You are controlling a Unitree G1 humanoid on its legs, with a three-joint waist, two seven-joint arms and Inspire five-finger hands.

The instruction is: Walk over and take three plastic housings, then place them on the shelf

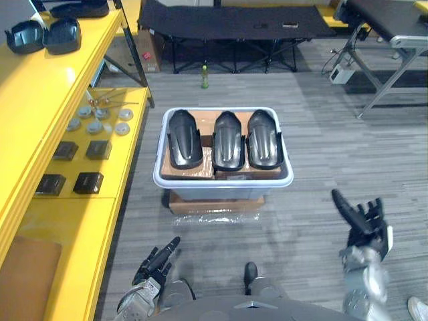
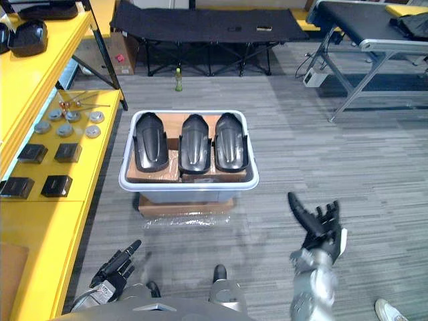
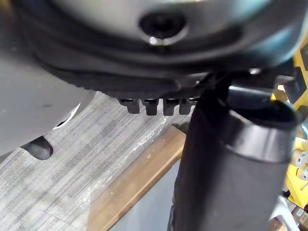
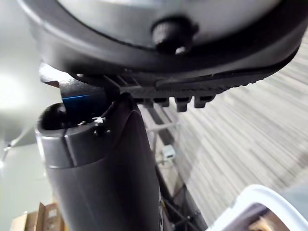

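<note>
While both hands are empty, nothing is grasped yet. The left hand (image 1: 155, 263) is low at my lower left, fingers straight and relaxed. The right hand (image 1: 363, 223) is raised at lower right, fingers spread, released.

Three housings sit side by side in the grey bin (image 1: 224, 182) on the floor straight ahead: left one (image 1: 184, 138), middle (image 1: 227, 140), right (image 1: 263, 138). They rest on cardboard, hollow side up. Their long axes are parallel and run away from me, roughly in line with the way both hands point.

Key relation: the bin is ahead of both hands and well apart from them, so I judge a step forward comes before any reach.
- The left hand sits almost under the bin's left corner, so it lines up with the left housing.
- The right hand is out past the bin's right wall and has to come inward for the right housing.
- Left looks like the nearer arm.

The yellow shelf (image 1: 40, 100) runs along my left side, just beside the bin, so the left arm also has the shorter path for placing.
</note>
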